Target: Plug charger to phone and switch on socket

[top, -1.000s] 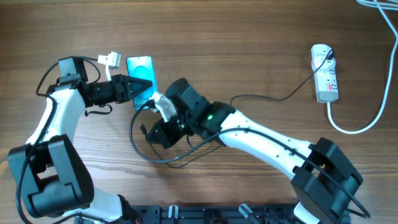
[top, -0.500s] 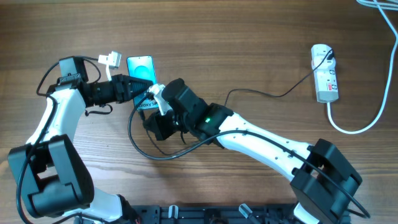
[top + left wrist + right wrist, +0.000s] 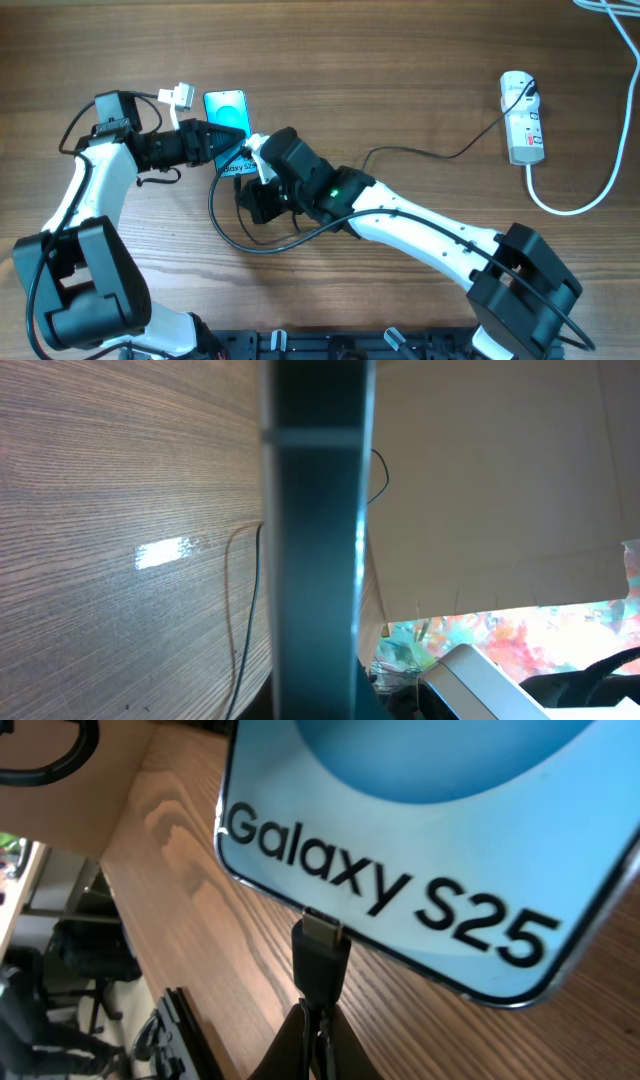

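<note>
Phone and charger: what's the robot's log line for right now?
left jaws: shut on phone | right jaws: shut on charger | charger tip: at phone port | socket: untouched

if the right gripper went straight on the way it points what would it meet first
The phone. The right gripper is shut on the charger, whose tip sits right at the phone's bottom edge, seemingly at the port. Whether it is already seated is unclear.

The black words "Galaxy S25" ran across the lower end of the pale blue screen of the phone, seen from the right wrist. From overhead, that print and the red marks on the socket were too small to read.
</note>
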You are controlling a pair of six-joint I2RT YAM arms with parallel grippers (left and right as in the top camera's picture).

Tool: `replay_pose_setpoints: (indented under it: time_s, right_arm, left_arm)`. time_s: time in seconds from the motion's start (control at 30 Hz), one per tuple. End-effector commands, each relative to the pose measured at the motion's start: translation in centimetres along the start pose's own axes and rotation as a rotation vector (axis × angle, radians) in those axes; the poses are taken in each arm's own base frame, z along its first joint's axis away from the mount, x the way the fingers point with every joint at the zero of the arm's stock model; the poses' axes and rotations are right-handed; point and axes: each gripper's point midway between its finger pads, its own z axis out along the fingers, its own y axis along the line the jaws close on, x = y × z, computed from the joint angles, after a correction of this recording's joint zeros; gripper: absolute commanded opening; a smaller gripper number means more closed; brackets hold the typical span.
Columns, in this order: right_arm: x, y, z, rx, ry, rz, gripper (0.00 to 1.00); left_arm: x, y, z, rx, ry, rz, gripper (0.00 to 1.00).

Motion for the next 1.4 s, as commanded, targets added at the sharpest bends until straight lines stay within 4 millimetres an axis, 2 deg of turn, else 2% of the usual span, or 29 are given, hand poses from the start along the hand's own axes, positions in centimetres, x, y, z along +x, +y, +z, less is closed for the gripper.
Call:
replay_pose_setpoints:
  time_s: [0.0, 0.27, 0.8, 0.97, 1.17, 1.27, 1.37]
  right_arm:
    - [0.2, 1.3, -0.4, -0.060, 0.018, -0.008, 0.04]
    - [1.0, 1.2, -0.5, -0.065, 0.055, -0.034, 0.04]
    - [0.3, -0.3, -0.4, 0.024, 0.013, -0.031, 0.05]
    - [0.8, -0.7, -0.4, 0.040, 0.030, -0.022, 0.04]
    - [2.7, -3.8, -1.2, 0.161, 0.106, 0.038, 0.04]
    - [3.8, -5.7, -2.0, 0.211, 0.164, 0.068, 0.04]
    - [5.3, -8.4, -3.5, 0.290, 0.237, 0.106, 0.04]
  left_arm:
    - [0.0, -1.0, 0.0, 0.046, -0.001, 0.005, 0.04]
    - [0.0, -1.0, 0.0, 0.046, -0.002, 0.006, 0.04]
    - [0.0, -0.9, 0.1, 0.042, -0.001, 0.006, 0.04]
    - [0.0, -0.7, 0.1, 0.027, -0.002, 0.010, 0.04]
    - [-0.1, -0.1, 0.1, -0.003, -0.004, 0.020, 0.04]
    - [-0.2, -0.1, 0.1, -0.007, -0.004, 0.023, 0.04]
    - [-0.2, 0.1, 0.1, -0.015, -0.004, 0.024, 0.04]
